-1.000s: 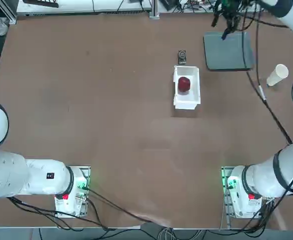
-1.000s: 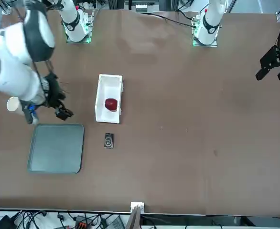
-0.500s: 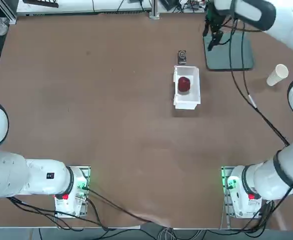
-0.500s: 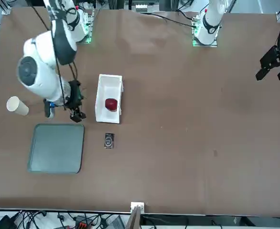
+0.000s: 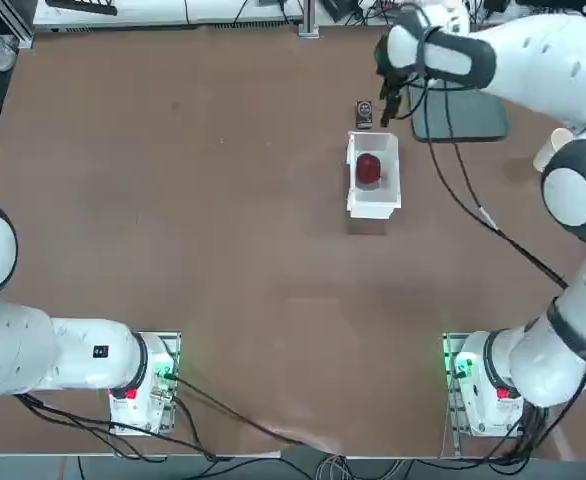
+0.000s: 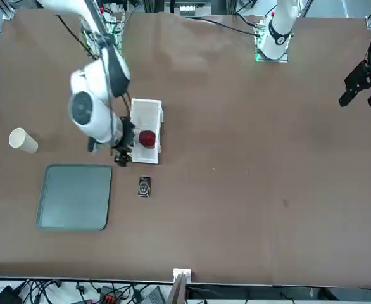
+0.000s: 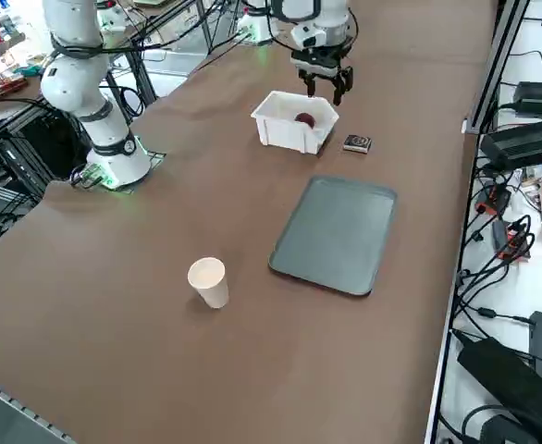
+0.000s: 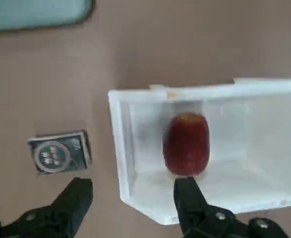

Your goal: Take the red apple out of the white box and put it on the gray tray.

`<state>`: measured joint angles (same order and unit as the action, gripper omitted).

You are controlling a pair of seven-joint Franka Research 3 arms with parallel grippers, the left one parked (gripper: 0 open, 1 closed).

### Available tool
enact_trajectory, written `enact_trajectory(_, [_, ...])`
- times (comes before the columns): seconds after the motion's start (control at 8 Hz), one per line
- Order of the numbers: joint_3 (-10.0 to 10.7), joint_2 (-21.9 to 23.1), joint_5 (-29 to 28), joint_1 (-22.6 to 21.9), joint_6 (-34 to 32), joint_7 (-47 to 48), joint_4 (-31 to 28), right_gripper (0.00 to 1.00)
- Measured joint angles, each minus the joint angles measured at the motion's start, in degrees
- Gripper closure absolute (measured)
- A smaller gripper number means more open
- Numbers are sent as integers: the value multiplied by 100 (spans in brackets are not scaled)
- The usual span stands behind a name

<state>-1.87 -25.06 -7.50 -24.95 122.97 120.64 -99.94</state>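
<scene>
Inside the white box (image 8: 254, 144): red apple (image 8: 186, 144), not picked | right fingers (image 8: 130, 206) spread, empty, above desk (image 7: 141, 277) near box | gray tray (image 6: 75, 197) has no apple | done: approach only, we judge | left: grasp, lift, place

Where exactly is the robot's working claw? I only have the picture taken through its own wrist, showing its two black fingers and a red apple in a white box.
Observer: The right gripper is over the table near the long white open-top box's end by the small dark patterned case, on the tray's side.

Visitor: Are its fingers around the glossy dark-red apple?

Observer: No, they are open, and the apple lies in the box.

Visitor: I see only a corner of the tray. Is anything else nearby?

Observer: Yes, a white tapered cup stands beside the flat gray-green rectangular tray.
</scene>
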Motion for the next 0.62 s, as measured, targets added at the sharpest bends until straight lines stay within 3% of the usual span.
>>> enact_trajectory(0.25, [13,-241,8,-203,202,251,1,0])
enact_trajectory(0.62, [75,-184,103,-199,182,191,-145,0])
